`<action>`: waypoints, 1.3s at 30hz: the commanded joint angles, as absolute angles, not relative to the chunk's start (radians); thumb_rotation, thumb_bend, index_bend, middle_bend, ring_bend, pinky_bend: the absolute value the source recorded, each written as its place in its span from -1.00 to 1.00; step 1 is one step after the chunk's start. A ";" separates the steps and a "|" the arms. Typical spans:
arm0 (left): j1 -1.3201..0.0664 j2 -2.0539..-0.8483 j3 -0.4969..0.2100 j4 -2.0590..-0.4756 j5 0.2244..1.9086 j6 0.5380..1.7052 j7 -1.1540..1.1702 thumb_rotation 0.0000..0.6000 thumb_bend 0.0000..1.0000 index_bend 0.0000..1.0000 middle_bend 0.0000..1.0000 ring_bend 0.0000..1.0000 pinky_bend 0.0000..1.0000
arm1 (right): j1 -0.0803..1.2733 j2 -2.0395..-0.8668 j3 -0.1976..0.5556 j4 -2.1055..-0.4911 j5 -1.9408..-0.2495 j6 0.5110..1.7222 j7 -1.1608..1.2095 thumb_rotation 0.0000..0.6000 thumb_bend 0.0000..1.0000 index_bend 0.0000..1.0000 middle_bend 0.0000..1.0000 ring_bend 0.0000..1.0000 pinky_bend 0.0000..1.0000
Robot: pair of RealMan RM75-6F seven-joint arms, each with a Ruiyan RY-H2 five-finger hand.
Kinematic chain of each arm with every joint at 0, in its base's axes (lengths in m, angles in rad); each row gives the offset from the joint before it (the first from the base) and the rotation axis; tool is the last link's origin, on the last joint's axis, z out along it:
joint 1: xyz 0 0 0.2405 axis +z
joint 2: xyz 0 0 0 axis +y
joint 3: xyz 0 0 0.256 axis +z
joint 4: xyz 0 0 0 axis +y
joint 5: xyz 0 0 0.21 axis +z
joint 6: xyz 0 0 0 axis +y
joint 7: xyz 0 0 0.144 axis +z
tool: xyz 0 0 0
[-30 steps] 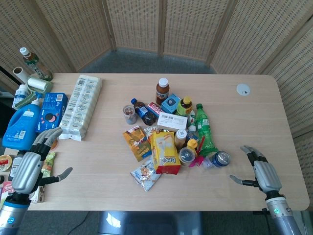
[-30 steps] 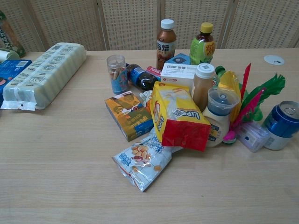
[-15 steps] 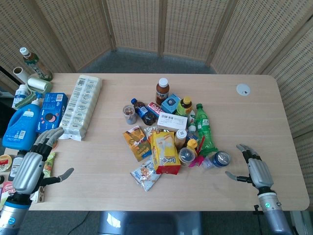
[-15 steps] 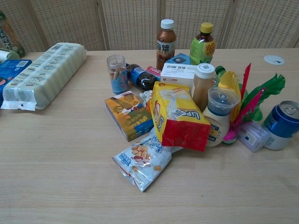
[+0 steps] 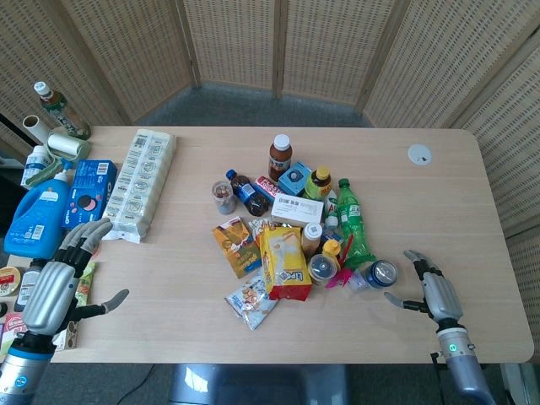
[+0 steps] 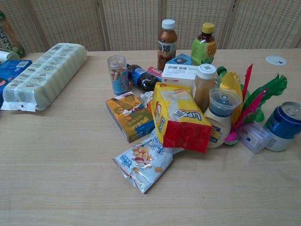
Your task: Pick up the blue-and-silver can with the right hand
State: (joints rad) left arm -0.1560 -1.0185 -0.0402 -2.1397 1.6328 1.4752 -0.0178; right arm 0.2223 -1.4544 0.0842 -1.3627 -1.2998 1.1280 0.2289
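The blue-and-silver can (image 5: 380,273) stands upright at the right end of the pile of groceries; the chest view shows the can (image 6: 283,126) at its right edge. My right hand (image 5: 427,291) hovers over the table just right of the can, fingers spread, holding nothing and a short gap away from it. My left hand (image 5: 59,282) is at the table's left front edge, open with fingers apart. Neither hand appears in the chest view.
A clear plastic box (image 6: 254,136) and a pink-green feather toy (image 6: 257,101) sit right beside the can. The yellow snack bag (image 5: 284,261), bottles and boxes crowd the middle. A blue detergent jug (image 5: 38,215) and white carton (image 5: 139,181) lie left.
My right hand has drifted left toward the can and slightly farther from the front edge. The left hand has barely moved.
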 commanded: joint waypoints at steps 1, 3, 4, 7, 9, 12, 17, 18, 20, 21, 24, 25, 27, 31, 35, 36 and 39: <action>-0.155 -1.017 -0.042 -2.142 1.633 1.478 -0.017 1.00 -0.49 -0.89 -0.89 -0.95 -1.00 | 0.234 -1.473 0.091 -1.340 -1.297 1.111 0.243 0.17 -1.00 -1.00 -1.00 -1.00 -1.00; -0.155 -1.016 -0.043 -2.143 1.633 1.481 -0.015 1.00 -0.49 -0.89 -0.89 -0.95 -1.00 | 0.242 -1.483 0.093 -1.329 -1.297 1.100 0.247 0.15 -1.00 -1.00 -1.00 -1.00 -1.00; -0.154 -1.015 -0.043 -2.144 1.634 1.481 -0.014 1.00 -0.49 -0.89 -0.89 -0.95 -1.00 | 0.246 -1.489 0.094 -1.323 -1.297 1.093 0.248 0.14 -1.00 -1.00 -1.00 -1.00 -1.00; -0.152 -1.013 -0.043 -2.145 1.634 1.484 -0.011 1.00 -0.49 -0.89 -0.89 -0.95 -1.00 | 0.255 -1.502 0.095 -1.313 -1.297 1.083 0.248 0.12 -1.00 -1.00 -1.00 -1.00 -1.00; -0.152 -1.012 -0.043 -2.146 1.632 1.485 -0.010 1.00 -0.49 -0.89 -0.89 -0.95 -1.00 | 0.259 -1.509 0.097 -1.309 -1.296 1.078 0.249 0.13 -1.00 -1.00 -1.00 -1.00 -1.00; -0.152 -1.009 -0.044 -2.147 1.632 1.485 -0.009 1.00 -0.49 -0.89 -0.89 -0.95 -1.00 | 0.266 -1.516 0.100 -1.304 -1.294 1.069 0.249 0.14 -1.00 -1.00 -1.00 -1.00 -1.00; -0.149 -1.007 -0.044 -2.146 1.631 1.489 -0.009 1.00 -0.50 -0.89 -0.89 -0.96 -1.00 | 0.280 -1.526 0.107 -1.292 -1.285 1.048 0.248 0.13 -1.00 -1.00 -1.00 -1.00 -1.00; -0.149 -1.007 -0.044 -2.145 1.631 1.489 -0.010 1.00 -0.49 -0.89 -0.89 -0.96 -1.00 | 0.283 -1.529 0.109 -1.288 -1.283 1.044 0.248 0.13 -1.00 -1.00 -1.00 -1.00 -1.00; -0.147 -1.007 -0.043 -2.144 1.631 1.491 -0.011 1.00 -0.49 -0.89 -0.89 -0.96 -1.00 | 0.290 -1.535 0.112 -1.277 -1.279 1.033 0.252 0.13 -1.00 -1.00 -1.00 -1.00 -1.00; -0.146 -1.006 -0.043 -2.144 1.630 1.492 -0.011 1.00 -0.49 -0.89 -0.89 -0.96 -1.00 | 0.294 -1.539 0.114 -1.269 -1.278 1.027 0.255 0.12 -1.00 -1.00 -1.00 -1.00 -1.00; -0.144 -1.004 -0.044 -2.143 1.631 1.495 -0.012 1.00 -0.49 -0.89 -0.89 -0.96 -1.00 | 0.302 -1.547 0.118 -1.251 -1.273 1.014 0.261 0.14 -1.00 -1.00 -1.00 -1.00 -1.00; -0.143 -1.003 -0.044 -2.143 1.631 1.497 -0.011 1.00 -0.49 -0.90 -0.89 -0.96 -1.00 | 0.305 -1.552 0.121 -1.242 -1.269 1.011 0.262 0.16 -1.00 -1.00 -1.00 -1.00 -1.00; -0.143 -1.003 -0.045 -2.145 1.631 1.499 -0.010 1.00 -0.50 -0.89 -0.89 -0.96 -1.00 | 0.309 -1.561 0.127 -1.232 -1.262 1.006 0.267 0.22 -1.00 -1.00 -1.00 -1.00 -1.00; -0.142 -1.003 -0.045 -2.147 1.633 1.500 -0.007 1.00 -0.49 -0.89 -0.89 -0.96 -1.00 | 0.324 -1.572 0.131 -1.212 -1.248 0.969 0.279 0.40 -1.00 -1.00 -1.00 -1.00 -1.00; -0.137 -0.999 -0.045 -2.148 1.633 1.508 -0.006 1.00 -0.49 -0.89 -0.89 -0.96 -1.00 | 0.334 -1.579 0.139 -1.201 -1.237 0.948 0.293 0.64 -1.00 -1.00 -1.00 -1.00 -1.00; -0.136 -0.999 -0.046 -2.148 1.634 1.510 -0.008 1.00 -0.49 -0.90 -0.89 -0.96 -1.00 | 0.336 -1.581 0.141 -1.197 -1.236 0.947 0.296 0.71 -1.00 -1.00 -1.00 -1.00 -1.00; -0.132 -0.997 -0.046 -2.147 1.634 1.517 -0.010 1.00 -0.51 -0.90 -0.89 -0.96 -1.00 | 0.342 -1.585 0.149 -1.190 -1.236 0.947 0.303 0.84 -1.00 -1.00 -1.00 -1.00 -1.00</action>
State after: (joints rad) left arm -0.1319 -0.9968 -0.0459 -2.1467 1.6340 1.5167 -0.0103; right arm 0.3406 -1.5839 0.1470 -1.1910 -1.2364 0.9473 0.3008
